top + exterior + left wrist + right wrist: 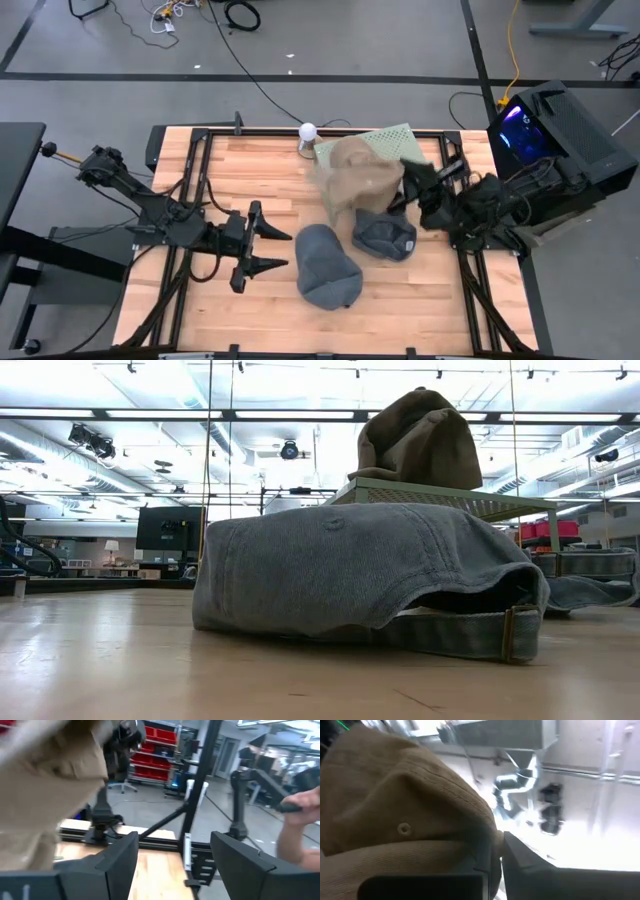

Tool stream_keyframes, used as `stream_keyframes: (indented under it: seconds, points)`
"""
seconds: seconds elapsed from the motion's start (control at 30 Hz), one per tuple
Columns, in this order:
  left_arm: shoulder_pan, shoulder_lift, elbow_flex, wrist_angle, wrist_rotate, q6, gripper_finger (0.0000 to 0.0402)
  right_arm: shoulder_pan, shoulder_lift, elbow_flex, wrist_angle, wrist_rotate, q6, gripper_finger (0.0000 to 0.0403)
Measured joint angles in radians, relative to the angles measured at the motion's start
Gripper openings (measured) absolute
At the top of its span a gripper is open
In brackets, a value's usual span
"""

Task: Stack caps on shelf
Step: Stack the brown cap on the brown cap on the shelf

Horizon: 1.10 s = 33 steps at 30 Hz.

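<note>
My right gripper (pixel 405 190) is shut on a tan cap (pixel 355 185), which is held up over the near part of the pale green shelf (pixel 390 138). In the low view, tan cap fabric (pixel 420 440) shows on top of the shelf (pixel 450 495). Two blue-grey caps lie on the table: one (pixel 328 265) near the middle, open side down, and one (pixel 385 237) just right of it, open side up. My left gripper (pixel 288 248) stands open left of the caps with nothing between its fingers (pixel 120 865). My right gripper pinches the tan cap's crown fabric (pixel 487 852) between its two fingers, on the side of the cap toward the table's right. It comes from the right, slanting upward. The crown with its top button (pixel 404 827) spreads out ahead of the fingers. Whether the cap rests on the shelf cannot be told.
A black box with blue light (pixel 560 135) stands at the right edge, behind my right arm. A white round knob (pixel 307 131) sits at the far edge, left of the shelf. A person's hand (pixel 300 815) shows beyond the table. Bare wood lies on the table's left part.
</note>
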<state>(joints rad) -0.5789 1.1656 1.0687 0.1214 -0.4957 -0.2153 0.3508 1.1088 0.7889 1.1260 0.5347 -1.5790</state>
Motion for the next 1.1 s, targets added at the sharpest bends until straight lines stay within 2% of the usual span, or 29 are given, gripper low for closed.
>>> stream_keyframes:
  seconds: [0.27,0.47,0.6,0.8,1.1]
  points:
    - [0.000,0.000,0.000,-0.015,-0.061,0.031,0.0243,-0.202,-0.001,0.185,-0.287,0.034,-0.014,0.0017]
    - [0.000,0.000,0.000,-0.069,-0.062,0.024,0.0243,-0.341,-0.018,0.208,-0.420,0.090,0.085,0.0017]
    - [0.000,0.000,0.000,-0.083,-0.071,0.024,0.0243,-0.422,-0.042,0.196,-0.546,0.037,0.166,0.0015]
    - [0.000,0.000,0.000,-0.095,-0.114,0.028,0.0243,-0.522,-0.043,0.194,-0.717,-0.034,0.135,0.0013]
    - [0.014,0.000,0.000,-0.112,-0.116,0.028,0.0243,-0.656,-0.006,0.194,-0.724,-0.169,0.127,0.0013]
